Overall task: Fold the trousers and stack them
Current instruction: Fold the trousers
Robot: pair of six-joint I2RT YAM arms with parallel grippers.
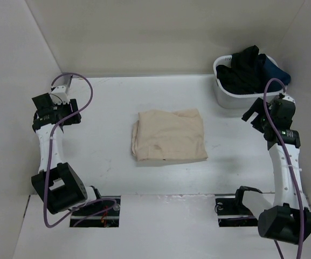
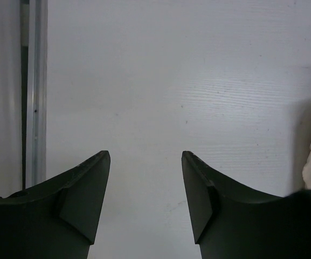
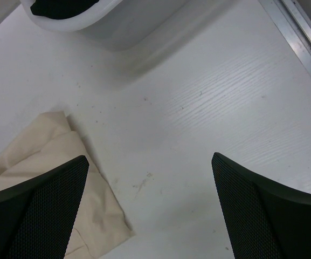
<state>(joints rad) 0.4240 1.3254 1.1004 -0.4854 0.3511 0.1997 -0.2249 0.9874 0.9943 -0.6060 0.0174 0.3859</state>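
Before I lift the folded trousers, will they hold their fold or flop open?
Probably floppy: the trousers lie in soft, creased layers, so lifting one edge would likely unfold them. Likely light: they sit low and flat. A push may bunch the layers rather than slide them.

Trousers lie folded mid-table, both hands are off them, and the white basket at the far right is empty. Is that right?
Not quite: the basket is not empty; the top external view shows dark clothes heaped in it. The rest stands: the trousers lie folded mid-table, and the left hand and right hand are off them.
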